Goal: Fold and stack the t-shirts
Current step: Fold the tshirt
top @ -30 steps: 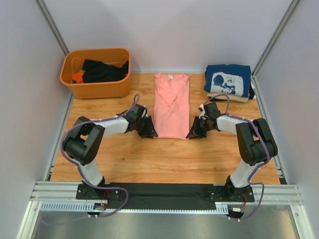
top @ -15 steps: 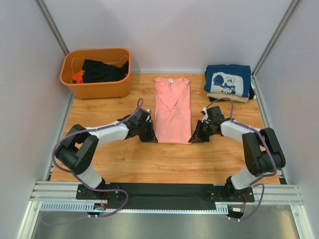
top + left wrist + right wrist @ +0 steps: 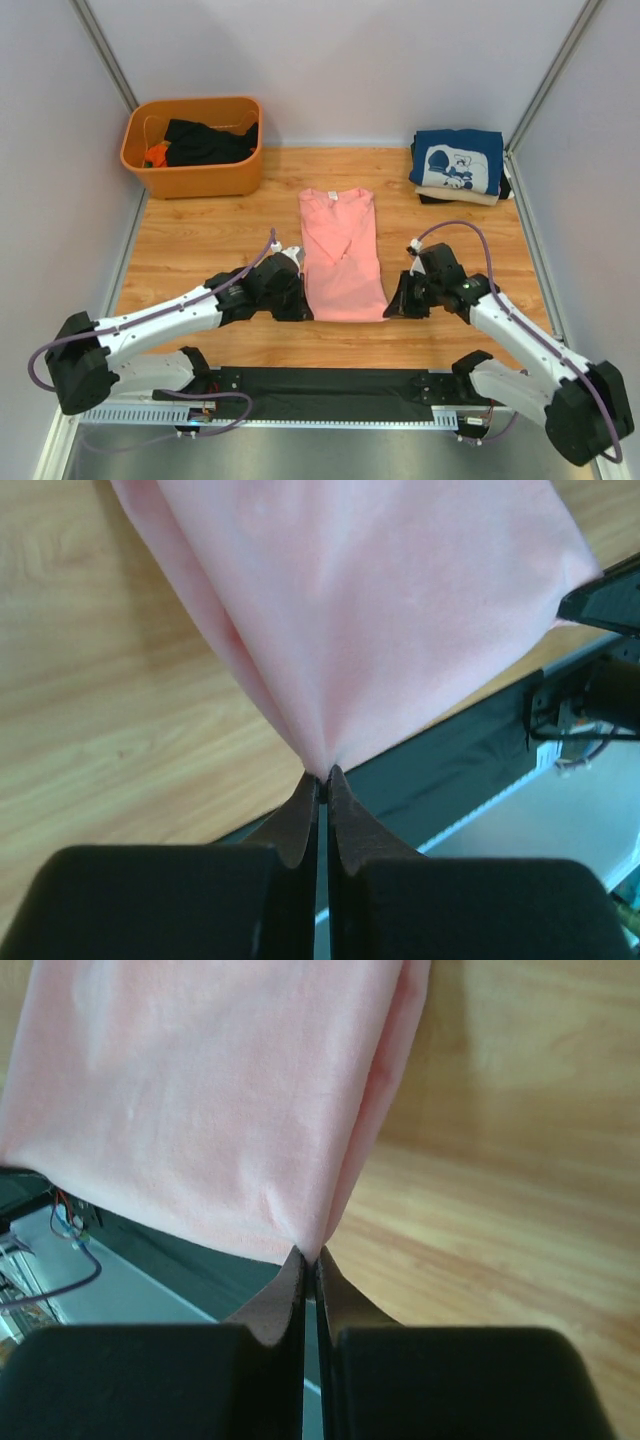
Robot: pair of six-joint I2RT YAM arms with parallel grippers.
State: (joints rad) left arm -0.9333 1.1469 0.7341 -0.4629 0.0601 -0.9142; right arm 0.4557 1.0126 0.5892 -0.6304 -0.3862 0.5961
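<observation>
Currently we pinch the near hem of the pink shirt (image 3: 342,255) on the table (image 3: 200,240): left gripper (image 3: 298,308) clamped on its left corner, right gripper (image 3: 393,306) on its right. Long axis runs away from us, collar farthest.

Bright, even light from above; top view sharp. Faint soft shadows beside the salmon-pink cloth t-shirt (image 3: 340,262) on the pale wooden bench (image 3: 200,245), darkest right of it in right wrist view. Black jaws below it blurred.
</observation>
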